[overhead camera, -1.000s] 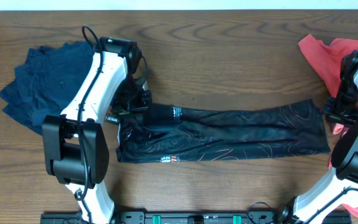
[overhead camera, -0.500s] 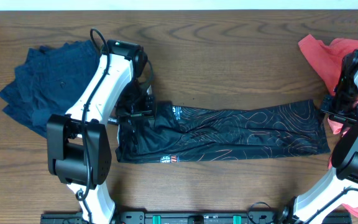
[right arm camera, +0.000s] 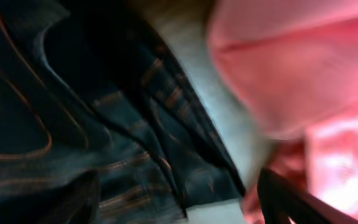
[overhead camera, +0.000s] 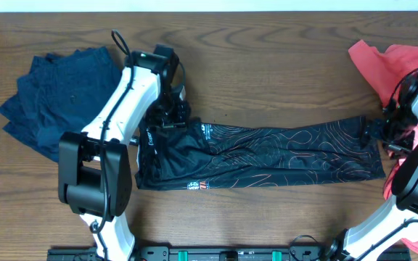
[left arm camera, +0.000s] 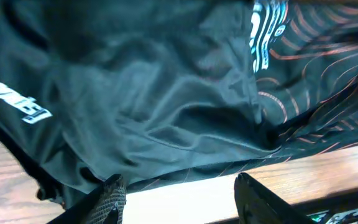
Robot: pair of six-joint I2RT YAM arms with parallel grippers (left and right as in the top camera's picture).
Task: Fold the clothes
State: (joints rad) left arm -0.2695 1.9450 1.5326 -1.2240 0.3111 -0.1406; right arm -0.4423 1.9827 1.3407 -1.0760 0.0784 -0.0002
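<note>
Moved: your left gripper (left arm camera: 178, 186) has crept rightward over the black jersey (overhead camera: 281, 148), leaving its left end unchanged.
Left claw: spread wide, empty, cloth just beyond.
Right gripper (right arm camera: 179, 196): blurred, seemingly open at the jersey's right end.
Jersey: stretched lengthwise between both arms.
Risk: the right claw snagging the adjacent coral shirt (overhead camera: 383, 61).

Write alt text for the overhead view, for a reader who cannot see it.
A black jersey lies folded into a long band across a wooden table, the left gripper at its left end and the right gripper at its right end. Navy garments sit at the far left, coral shirts at the far right.
</note>
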